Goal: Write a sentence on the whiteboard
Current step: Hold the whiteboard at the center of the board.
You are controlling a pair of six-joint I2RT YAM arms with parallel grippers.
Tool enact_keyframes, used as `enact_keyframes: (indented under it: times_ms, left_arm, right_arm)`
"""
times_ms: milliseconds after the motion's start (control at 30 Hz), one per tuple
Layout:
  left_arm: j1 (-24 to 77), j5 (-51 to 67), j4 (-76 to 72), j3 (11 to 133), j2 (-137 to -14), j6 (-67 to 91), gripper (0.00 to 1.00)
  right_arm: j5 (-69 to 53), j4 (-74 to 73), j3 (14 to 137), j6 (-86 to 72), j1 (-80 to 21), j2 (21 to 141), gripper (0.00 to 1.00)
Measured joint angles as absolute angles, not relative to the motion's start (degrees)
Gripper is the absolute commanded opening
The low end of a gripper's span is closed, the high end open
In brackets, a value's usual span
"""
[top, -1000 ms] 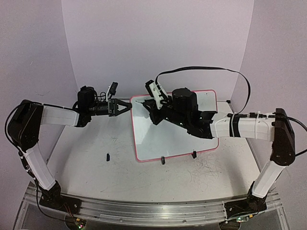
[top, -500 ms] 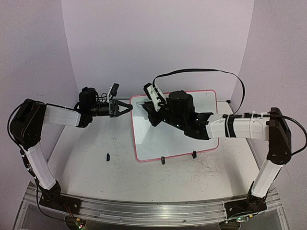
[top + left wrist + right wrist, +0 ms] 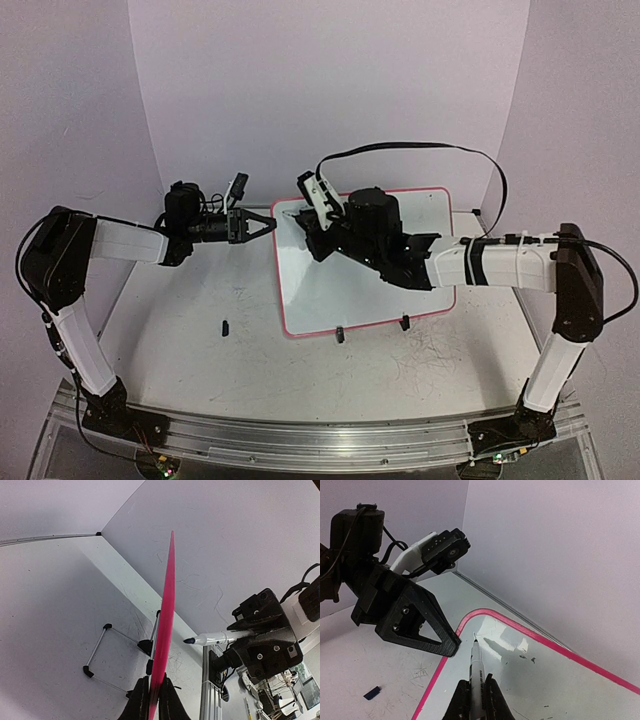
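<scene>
Moved since earlier: the right arm has reached further left, carrying the marker [image 3: 476,664] toward the far-left corner; its cable loop has shifted with it.
Unchanged: whiteboard [image 3: 340,290] sits in the same place on the worktop [image 3: 200,350], and the small dark piece [image 3: 225,326], possibly the pen cap, lies where it was.
Left fingers: together, clamped on the pink rim [image 3: 167,615], which runs edge-on between them in the left wrist view.
Right fingers [image 3: 463,700]: clamped on the marker's barrel, tip pointing forward.
Marker tip: just beside the board's far-left corner, close to the left fingers; whether it touches the surface I cannot tell.
Whiteboard position: middle of the worktop, 2 black clip feet [image 3: 340,333] at its near edge.
Sentence: none of it visible yet; only a few tiny dark specks show on the board in the right wrist view.
Handling, board: likely light, thin and stiff with a slick face, so pen pressure could slide or tip it; the rim at the left edge is the sensible hold, clear of the writing area.
Handling, marker: light, slim, hard; a grip around the barrel suits it, and gentle pressure should do.
</scene>
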State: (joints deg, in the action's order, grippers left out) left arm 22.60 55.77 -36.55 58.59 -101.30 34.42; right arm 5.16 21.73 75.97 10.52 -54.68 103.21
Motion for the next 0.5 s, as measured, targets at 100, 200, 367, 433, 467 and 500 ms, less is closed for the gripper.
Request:
enact_keyframes:
  times_ms: [100, 200, 367, 433, 467, 500]
  left_arm:
    - [22.61, 55.77, -36.58, 58.59, -101.30, 34.26, 0.04]
    - [22.61, 55.79, -36.62, 58.59, -101.30, 34.12, 0.04]
    - [22.61, 55.71, -36.57, 58.59, -101.30, 33.86, 0.03]
    - [22.62, 55.73, -36.57, 58.59, -101.30, 33.82, 0.02]
    - [22.65, 55.74, -36.64, 58.59, -101.30, 33.78, 0.02]
    - [22.67, 55.77, -36.70, 58.59, -101.30, 33.70, 0.02]
  right_arm:
    - [5.35, 21.96, 76.58, 10.50, -54.68, 103.65, 0.00]
    - [5.52, 21.98, 76.62, 10.50, -54.68, 104.16, 0.00]
    - [6.01, 21.93, 76.83, 10.50, -54.68, 105.34, 0.00]
    - [6.22, 21.94, 77.06, 10.48, -54.68, 105.43, 0.00]
    - [6.36, 21.95, 77.22, 10.48, -54.70, 105.43, 0.00]
    - [6.49, 22.03, 77.29, 10.48, -54.70, 105.43, 0.00]
